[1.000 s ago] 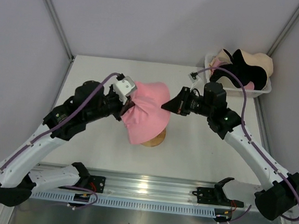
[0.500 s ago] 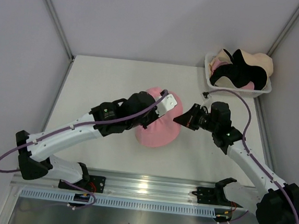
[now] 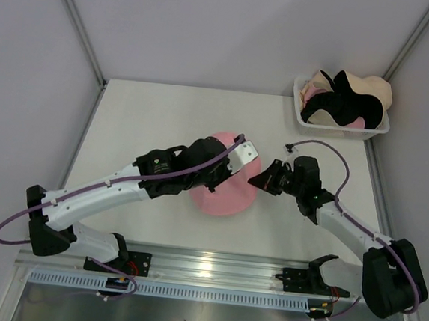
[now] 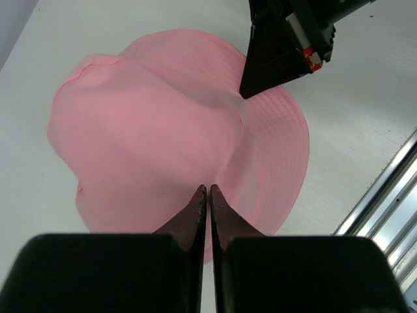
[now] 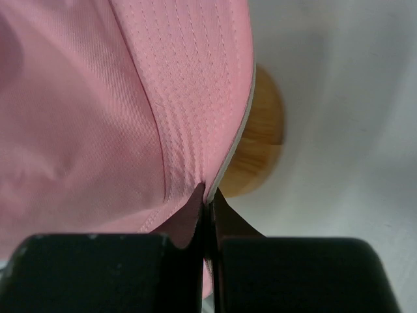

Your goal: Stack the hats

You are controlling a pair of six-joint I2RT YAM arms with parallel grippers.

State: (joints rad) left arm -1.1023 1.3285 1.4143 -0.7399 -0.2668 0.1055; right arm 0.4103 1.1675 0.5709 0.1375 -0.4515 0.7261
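2 grippers meet at the pink hat, draped over the wooden stand. Above the stand, the left gripper has its fingers pressed together on the crown; whether they nip cloth I cannot tell. Right of the stand, the right gripper pinches the brim. Withdrawing unreleased could drag the hat off. Far right of the stand, the basket holds more hats.

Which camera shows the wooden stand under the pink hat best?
The right wrist view: the wooden stand peeks out beneath the brim of the pink hat. In the top and left wrist views the hat hides it.
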